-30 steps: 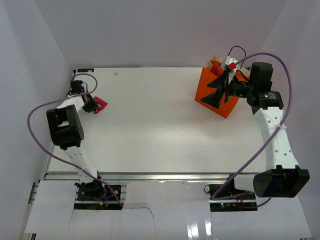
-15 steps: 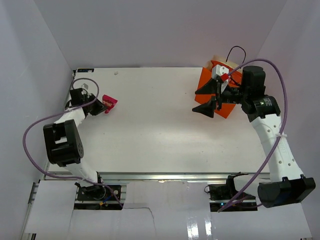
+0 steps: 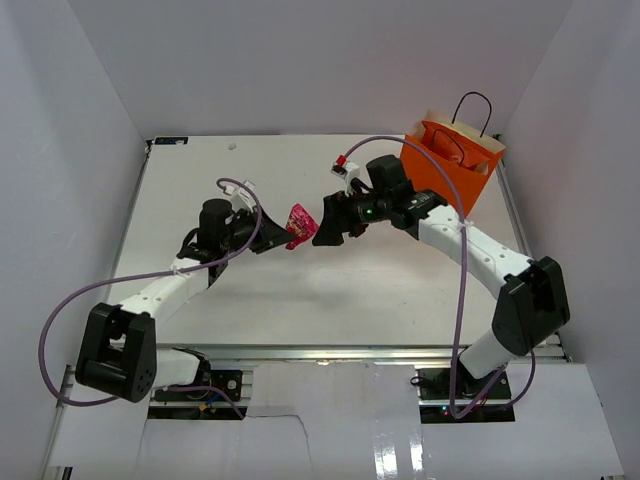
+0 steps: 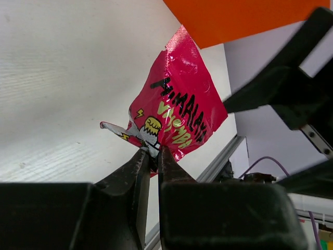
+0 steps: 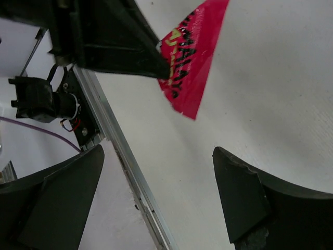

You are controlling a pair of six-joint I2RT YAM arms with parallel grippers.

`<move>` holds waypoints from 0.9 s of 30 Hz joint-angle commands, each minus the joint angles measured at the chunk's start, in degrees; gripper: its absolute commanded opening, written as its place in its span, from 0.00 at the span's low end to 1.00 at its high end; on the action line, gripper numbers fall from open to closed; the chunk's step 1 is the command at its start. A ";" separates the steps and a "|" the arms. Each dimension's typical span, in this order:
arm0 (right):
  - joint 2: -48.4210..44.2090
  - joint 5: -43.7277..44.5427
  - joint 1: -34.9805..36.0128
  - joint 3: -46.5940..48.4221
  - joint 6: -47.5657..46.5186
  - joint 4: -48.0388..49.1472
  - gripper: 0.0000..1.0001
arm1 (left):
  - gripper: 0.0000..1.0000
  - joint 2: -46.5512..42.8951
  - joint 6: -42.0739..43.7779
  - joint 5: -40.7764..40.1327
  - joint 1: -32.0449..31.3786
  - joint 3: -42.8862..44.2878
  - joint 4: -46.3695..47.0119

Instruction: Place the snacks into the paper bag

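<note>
Centrally, pink wrapper (image 3: 299,224) pinched by left gripper (image 3: 280,238), long axis tilted toward wide-spread right gripper (image 3: 321,228) just beside it; bag (image 3: 478,185) well behind, nearer right arm

White table (image 3: 300,290), pale walls (image 3: 300,60), aluminium rail (image 3: 320,352) along near edge

A crinkled pink wrapper (image 3: 299,222) with black lettering hangs mid-frame; the orange paper bag (image 3: 482,163) stands upright, upper right.
</note>
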 commanded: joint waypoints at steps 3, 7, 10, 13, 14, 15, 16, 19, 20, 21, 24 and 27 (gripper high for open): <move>2.76 5.56 1.27 1.37 11.16 5.79 0.89 | 0.02 -5.57 -4.60 -2.78 -4.24 -3.33 3.98; 3.99 3.54 1.36 0.41 12.83 8.77 0.77 | 0.03 -7.59 -5.75 -3.66 -6.53 -5.79 4.42; 5.22 1.96 1.36 0.05 13.62 10.97 0.66 | 0.03 -8.12 -6.28 -3.92 -8.55 -6.32 4.77; 5.84 -1.11 1.36 -1.09 14.68 12.47 0.49 | 0.03 -8.47 -6.80 -4.28 -9.52 -6.24 5.04; 5.84 -2.25 1.45 -1.87 15.03 13.17 0.39 | 0.04 -8.47 -6.80 -4.36 -9.61 -5.98 5.12; 5.66 -2.70 1.36 -2.32 15.12 13.44 0.34 | 0.04 -8.56 -6.80 -4.45 -9.70 -5.71 5.12; 5.40 -3.22 1.36 -2.58 15.21 13.70 0.30 | 0.05 -8.56 -6.98 -4.45 -9.70 -5.54 5.30; 4.96 -5.07 1.45 -3.46 14.94 14.05 0.16 | 0.07 -8.47 -7.15 -4.45 -9.79 -4.92 5.83; 4.87 -5.86 1.36 -3.64 14.94 14.14 0.10 | 0.07 -8.39 -7.24 -4.45 -9.79 -4.83 5.91; 4.78 -6.13 1.36 -3.64 14.59 14.32 0.08 | 0.09 -8.38 -7.24 -4.28 -9.79 -4.66 6.09; 4.35 -8.84 0.75 -2.42 10.84 14.14 0.08 | 0.33 -8.47 -7.51 -3.84 -9.79 -4.30 6.44; 3.99 -15.25 -1.80 0.13 1.72 12.92 0.08 | 0.67 -10.14 -7.25 -4.45 -9.79 -4.13 6.44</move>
